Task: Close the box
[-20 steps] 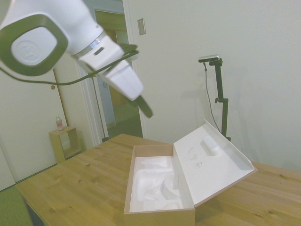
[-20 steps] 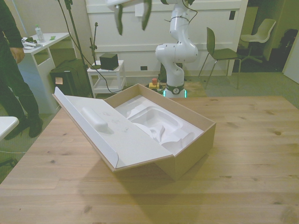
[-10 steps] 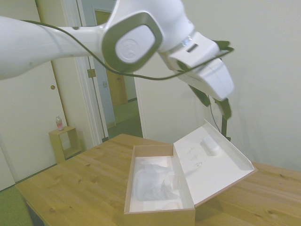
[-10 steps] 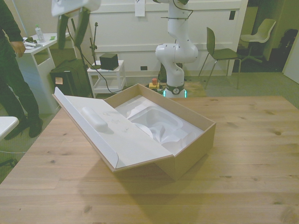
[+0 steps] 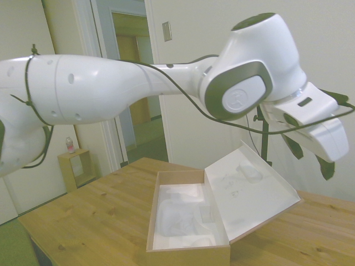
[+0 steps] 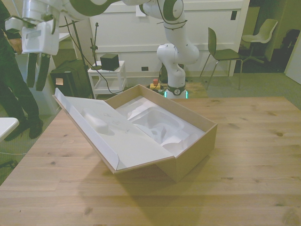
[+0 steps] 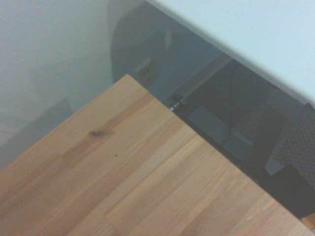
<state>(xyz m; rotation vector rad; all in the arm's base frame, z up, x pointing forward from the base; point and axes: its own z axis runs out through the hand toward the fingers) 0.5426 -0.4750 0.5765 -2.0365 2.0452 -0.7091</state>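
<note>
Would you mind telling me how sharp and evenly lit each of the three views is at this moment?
Side view: the arm looms large and near the lens, the box is fairly sharp, and its white foam is washed pale. Front view: a greenish tint overall, a soft shadow on the table under the box, and the gripper is clear. Wrist view: soft, the table corner, dim floor, a pale wall and a white surface.

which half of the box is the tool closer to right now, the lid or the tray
The lid: the tool hangs above its raised outer edge, at the front view's left. The foam-lined tray lies farther off.
</note>
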